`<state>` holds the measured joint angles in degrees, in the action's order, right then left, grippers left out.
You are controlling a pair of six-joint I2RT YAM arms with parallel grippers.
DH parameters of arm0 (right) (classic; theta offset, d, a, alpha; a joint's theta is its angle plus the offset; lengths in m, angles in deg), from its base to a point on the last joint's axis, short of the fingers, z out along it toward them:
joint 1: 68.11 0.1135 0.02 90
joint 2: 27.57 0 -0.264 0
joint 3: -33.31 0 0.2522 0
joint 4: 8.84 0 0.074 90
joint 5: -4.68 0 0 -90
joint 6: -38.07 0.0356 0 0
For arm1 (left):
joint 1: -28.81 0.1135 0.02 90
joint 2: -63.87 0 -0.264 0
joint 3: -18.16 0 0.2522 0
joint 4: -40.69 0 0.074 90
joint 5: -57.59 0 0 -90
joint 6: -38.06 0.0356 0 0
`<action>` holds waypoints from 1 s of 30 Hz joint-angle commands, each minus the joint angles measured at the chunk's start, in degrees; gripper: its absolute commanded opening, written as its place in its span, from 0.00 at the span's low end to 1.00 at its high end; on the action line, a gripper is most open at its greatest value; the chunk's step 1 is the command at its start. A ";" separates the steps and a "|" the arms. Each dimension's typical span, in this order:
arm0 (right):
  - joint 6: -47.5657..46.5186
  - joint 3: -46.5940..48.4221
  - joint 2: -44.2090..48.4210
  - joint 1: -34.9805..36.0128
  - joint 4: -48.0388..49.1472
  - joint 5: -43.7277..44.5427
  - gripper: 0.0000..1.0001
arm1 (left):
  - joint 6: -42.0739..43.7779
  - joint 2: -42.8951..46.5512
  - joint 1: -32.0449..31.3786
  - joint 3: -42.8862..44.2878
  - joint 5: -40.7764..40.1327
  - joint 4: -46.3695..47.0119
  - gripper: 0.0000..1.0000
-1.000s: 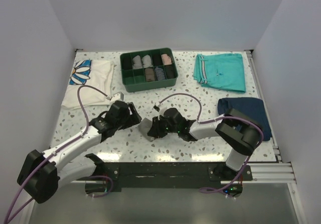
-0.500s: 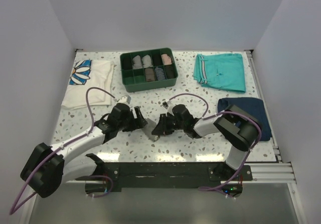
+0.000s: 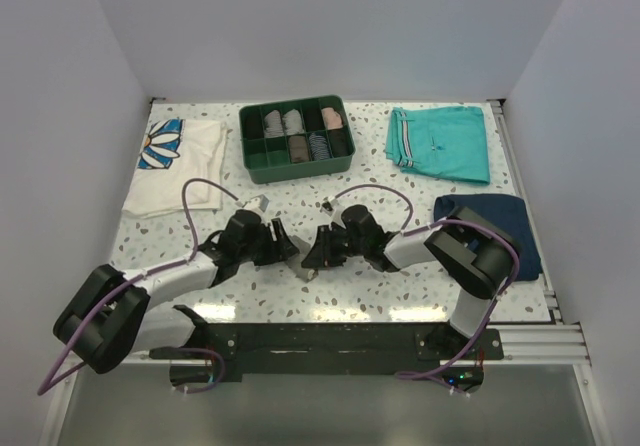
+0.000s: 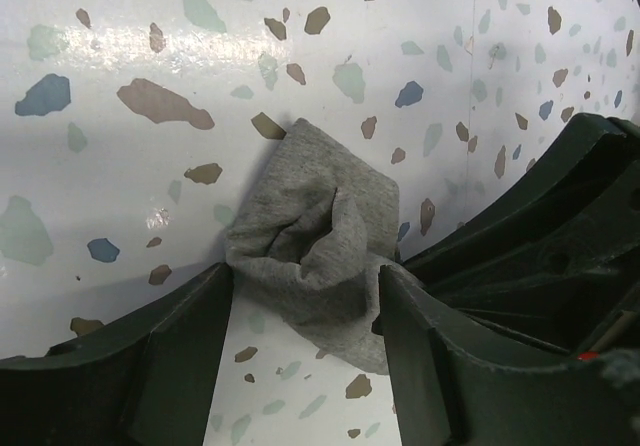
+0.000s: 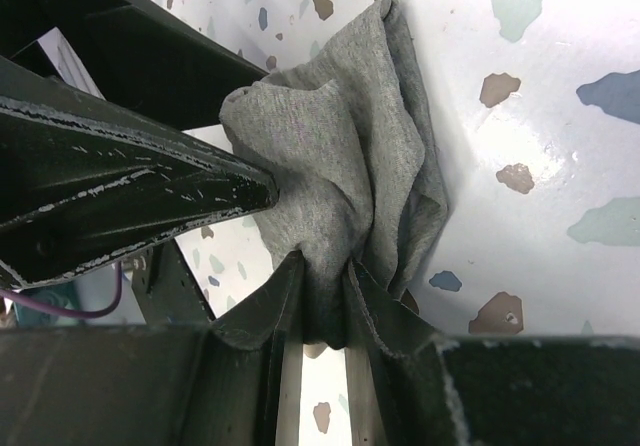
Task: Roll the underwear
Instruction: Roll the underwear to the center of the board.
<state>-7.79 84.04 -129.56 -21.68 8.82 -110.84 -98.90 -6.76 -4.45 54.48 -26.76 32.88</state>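
The underwear (image 4: 320, 231) is a small grey crumpled cloth lying on the speckled table between the two arms (image 3: 306, 265). My right gripper (image 5: 325, 301) is shut on its bunched lower edge, and the rest of the underwear (image 5: 350, 156) spreads out above the fingers. My left gripper (image 4: 305, 311) is open, one finger (image 4: 185, 351) on each side of the cloth's near end and touching or nearly touching it. In the top view the left gripper (image 3: 283, 246) and the right gripper (image 3: 314, 253) face each other closely.
A green divided tray (image 3: 293, 174) with rolled garments stands behind the grippers. A white daisy shirt (image 3: 178, 171) lies at the far left, teal shorts (image 3: 440, 142) at the far right, a navy folded garment (image 3: 492, 221) on the right.
The left gripper has moved right up to the underwear and now straddles it. The right gripper has shifted slightly to the right, still holding the cloth.
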 commanded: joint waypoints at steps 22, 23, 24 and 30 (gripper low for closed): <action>-5.38 3.10 0.04 -0.03 -12.17 2.49 0.25 | 1.25 -0.82 3.64 -2.62 4.46 6.88 0.28; -5.90 3.46 0.30 0.06 -13.04 2.40 0.28 | 1.43 -1.17 3.64 -2.27 4.37 6.79 0.23; -6.26 3.55 1.18 0.15 -13.40 2.40 0.31 | 1.87 -1.61 3.64 -2.00 4.20 6.61 0.21; -11.26 5.56 7.94 0.59 -22.09 7.75 0.51 | 4.94 -5.74 3.55 1.16 3.49 3.36 0.13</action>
<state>-13.22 87.71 -126.55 -21.50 -2.59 -109.20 -97.78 -10.17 -1.19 53.15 -22.78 38.24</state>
